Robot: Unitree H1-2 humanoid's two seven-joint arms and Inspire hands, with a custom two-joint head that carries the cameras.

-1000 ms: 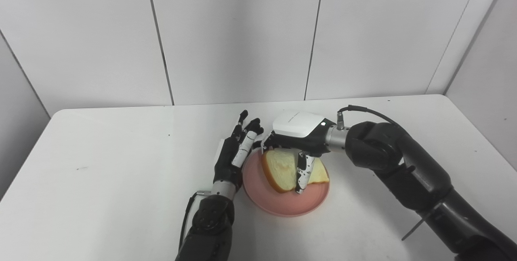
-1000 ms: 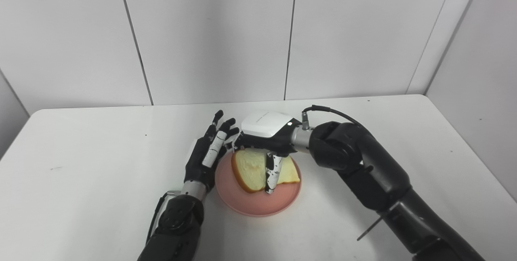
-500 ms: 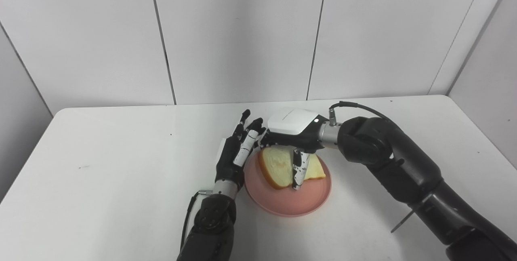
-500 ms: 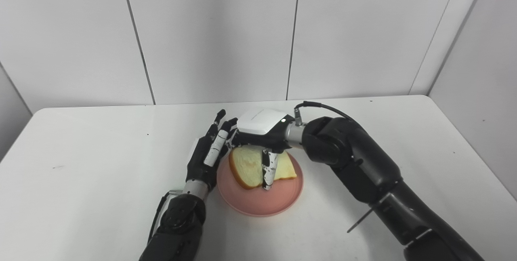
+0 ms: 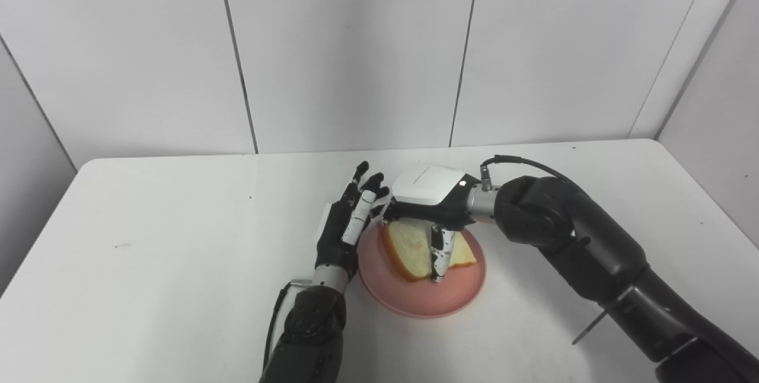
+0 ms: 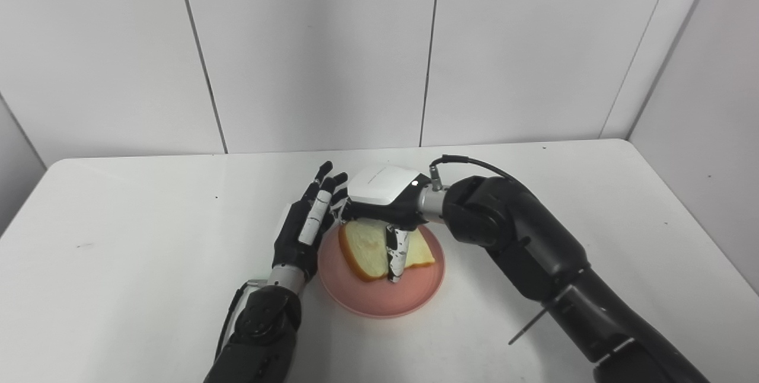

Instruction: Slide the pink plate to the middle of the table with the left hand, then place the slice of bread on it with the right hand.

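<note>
The pink plate (image 5: 415, 300) lies near the middle of the white table (image 5: 148, 264). A slice of bread (image 5: 409, 246) with a brown crust sits tilted over the plate's far half. My right hand (image 5: 428, 199) is shut on the bread from above, its fingers hidden behind the slice and its thumb (image 5: 439, 255) down across the front. My left hand (image 5: 347, 223) is open, its fingers straight and pointing away, standing against the plate's left rim. The same scene shows in the right eye view: plate (image 6: 373, 303), bread (image 6: 364, 249), right hand (image 6: 382, 193), left hand (image 6: 305, 223).
White wall panels (image 5: 356, 45) stand behind the table's far edge. The right forearm (image 5: 593, 252) crosses the table's right half. A small dark speck (image 5: 121, 246) marks the table at the left.
The right hand has lowered the bread a little onto the plate and shifted slightly left. The left hand has stayed at the plate's rim. The camera shifted slightly.
</note>
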